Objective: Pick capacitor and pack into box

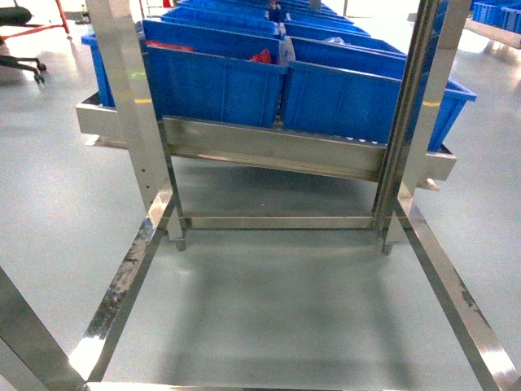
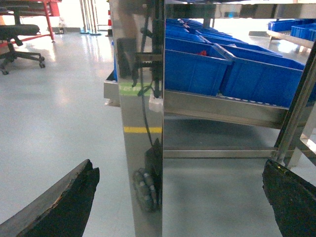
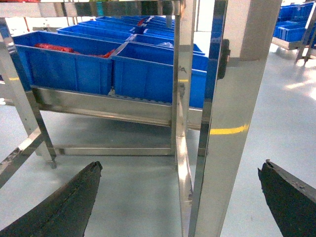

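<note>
Head view: blue bins sat tilted on steel rack, presumably for easy reach; no gripper in frame; capacitor not discernible, red contents at 12 o'clock.

Left wrist: left gripper wide open, empty; bins at 1 o'clock, well apart.

Right wrist: right gripper wide open, empty; bins at 11 o'clock.
</note>
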Controlling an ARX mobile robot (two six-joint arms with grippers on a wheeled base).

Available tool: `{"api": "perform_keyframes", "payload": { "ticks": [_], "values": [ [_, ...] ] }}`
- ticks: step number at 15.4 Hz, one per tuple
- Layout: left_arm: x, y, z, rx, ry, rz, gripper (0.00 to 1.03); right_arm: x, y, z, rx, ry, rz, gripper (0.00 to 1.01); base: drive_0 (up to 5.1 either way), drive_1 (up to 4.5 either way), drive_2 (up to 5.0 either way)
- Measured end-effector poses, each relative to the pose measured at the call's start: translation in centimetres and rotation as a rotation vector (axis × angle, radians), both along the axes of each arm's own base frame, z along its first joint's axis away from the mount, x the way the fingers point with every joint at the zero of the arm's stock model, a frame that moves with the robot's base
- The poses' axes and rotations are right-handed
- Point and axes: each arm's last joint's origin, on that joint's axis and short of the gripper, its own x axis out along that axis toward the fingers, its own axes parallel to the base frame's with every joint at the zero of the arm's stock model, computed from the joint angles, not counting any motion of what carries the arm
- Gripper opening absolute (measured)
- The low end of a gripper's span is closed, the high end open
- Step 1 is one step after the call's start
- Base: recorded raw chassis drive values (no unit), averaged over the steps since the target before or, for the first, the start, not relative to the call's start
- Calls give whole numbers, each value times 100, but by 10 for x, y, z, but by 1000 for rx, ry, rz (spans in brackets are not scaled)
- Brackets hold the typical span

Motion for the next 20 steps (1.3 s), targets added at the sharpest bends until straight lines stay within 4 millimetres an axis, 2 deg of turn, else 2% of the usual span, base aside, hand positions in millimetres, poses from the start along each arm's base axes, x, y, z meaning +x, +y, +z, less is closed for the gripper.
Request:
{"api": "perform_keyframes", "payload": {
  "ticks": [20],
  "values": [
    [0, 0, 0, 0, 0, 2, 98, 0, 0, 0, 0, 1, 0, 98, 0, 0, 0]
  ]
}}
